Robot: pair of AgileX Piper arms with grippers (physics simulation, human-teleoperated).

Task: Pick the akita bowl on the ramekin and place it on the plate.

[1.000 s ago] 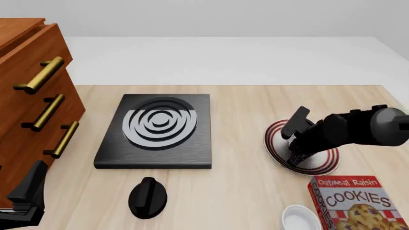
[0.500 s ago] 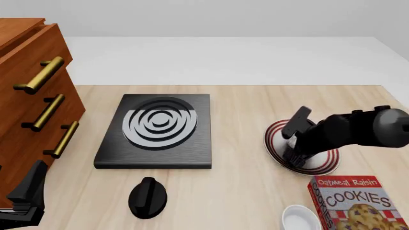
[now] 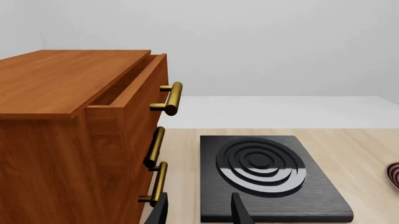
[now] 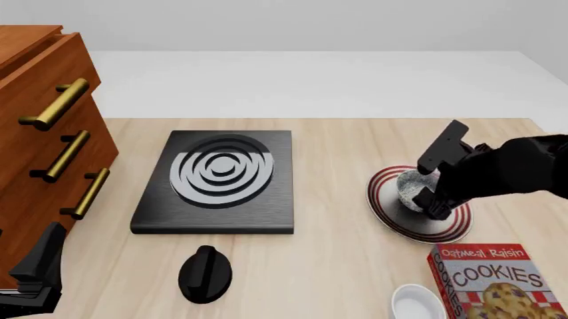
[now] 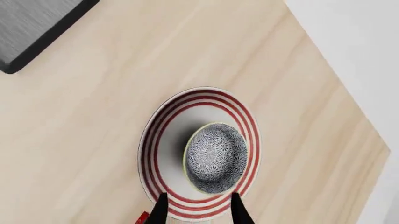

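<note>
The speckled grey akita bowl sits upright inside the red-ringed plate, a little off its centre. My right gripper hangs above the plate's near edge, open, with nothing between its fingers and clear of the bowl. The plain white ramekin stands bare at the table's front edge, next to the cookie box. My left gripper rests open at the front left, beside the cabinet.
A black stove plate lies mid-table with a black knob in front of it. A wooden drawer cabinet fills the left side. A red cookie box stands at the front right.
My right gripper has risen and drawn back to the right from the plate. The bowl, hidden under the gripper before, now shows resting on the plate. The left arm is still.
</note>
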